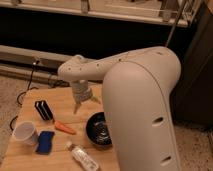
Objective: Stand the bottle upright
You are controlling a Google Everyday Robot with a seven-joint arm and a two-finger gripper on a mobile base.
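Note:
The bottle [83,156] is small, slim and clear with a white cap and pale label. It lies on its side near the front edge of the wooden table [60,100], cap pointing up-left. My gripper [85,105] hangs from the white arm above the table's middle, well behind the bottle, above and between the carrot and the black bowl. Its fingers point down and stand apart with nothing between them.
An orange carrot [65,128] lies just behind the bottle. A black bowl [99,129] sits to its right. A white paper cup [25,133] and a blue sponge [45,141] lie at the left front. A black striped object [44,110] lies behind them. My large white arm [142,110] covers the table's right side.

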